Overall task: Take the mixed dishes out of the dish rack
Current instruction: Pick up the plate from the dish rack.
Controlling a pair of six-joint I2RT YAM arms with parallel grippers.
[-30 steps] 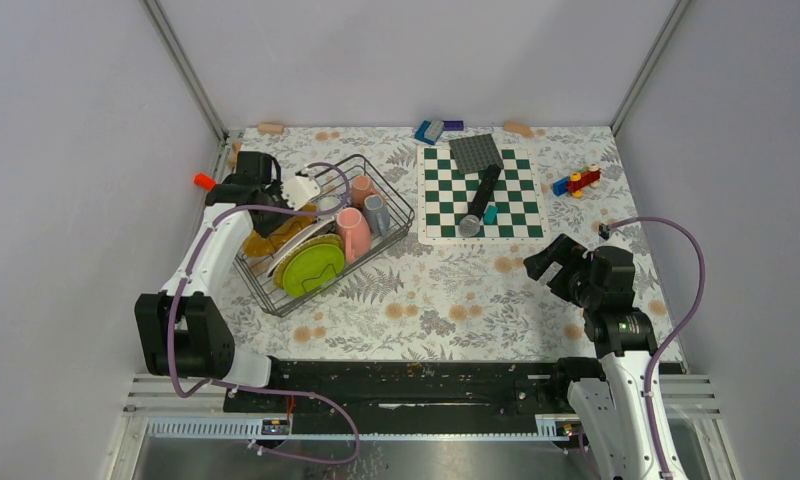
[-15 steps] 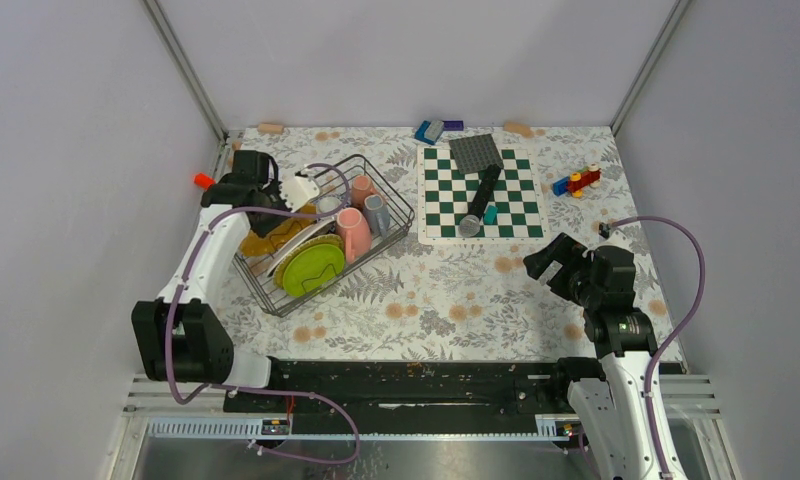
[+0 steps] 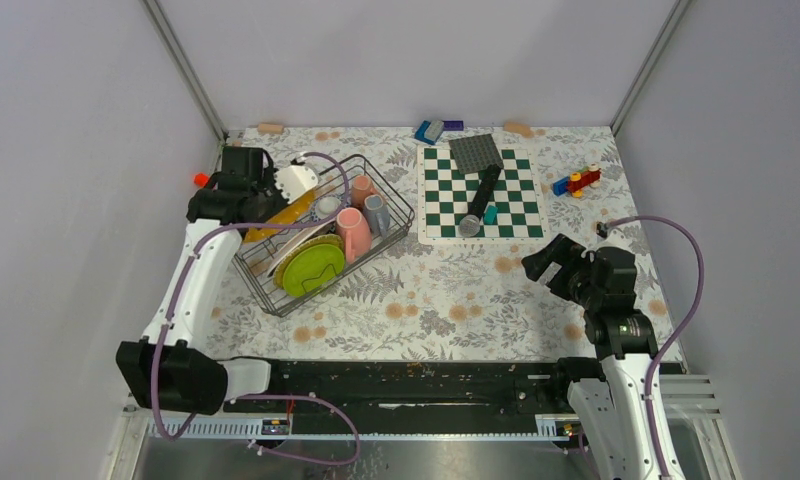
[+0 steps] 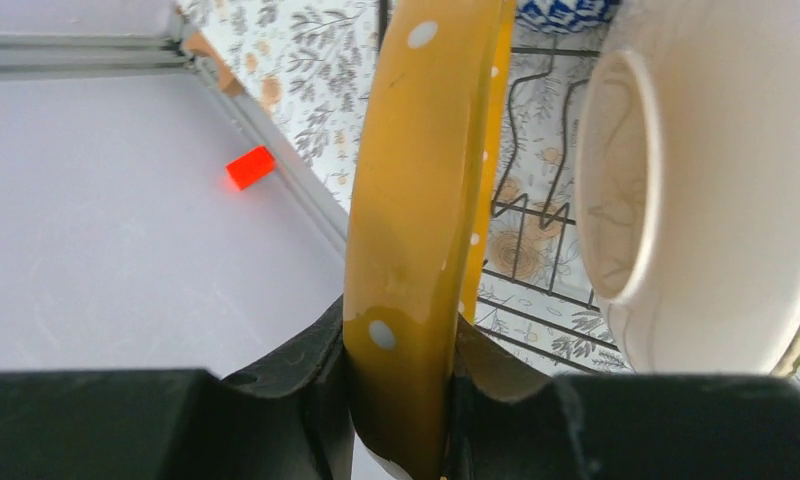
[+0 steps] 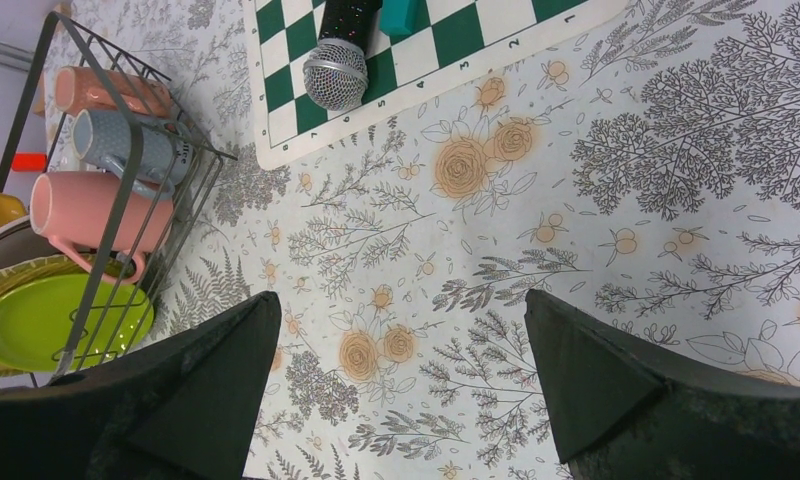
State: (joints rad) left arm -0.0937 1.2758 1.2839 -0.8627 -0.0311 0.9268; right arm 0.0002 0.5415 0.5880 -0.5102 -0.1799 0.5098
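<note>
The left pincer (image 4: 401, 345) is clamped on the rim of the yellow plate (image 4: 426, 200). The wrist view shows its two dark fingers (image 4: 311, 375) pressed against either face of the plate. The plate has white dots and is held on edge. From above it runs as a slanted streak (image 3: 281, 213) over the far left part of the rack (image 3: 404, 205); whether its lower edge touches the wires cannot be told. Just beside it in the wrist view stands a white dish (image 4: 706, 180), its foot ring facing the yellow plate, and a blue patterned bowl (image 4: 566, 12) shows past them.

The rest of the dishes sit in the rack. A green plate (image 3: 311, 268) leans at the near end, with a pink mug (image 3: 354, 232) beside it. Next comes a grey mug (image 3: 377, 213), then a second pink mug (image 3: 362, 188) toward the far corner.

The right pincer (image 5: 406, 380) is spread wide and holds nothing. It hangs over the floral tabletop (image 3: 446, 290), well apart from the rack and near the chessboard (image 3: 516, 215), on which a microphone (image 5: 341, 60) lies. A red block (image 3: 202, 179) lies at the left wall.
</note>
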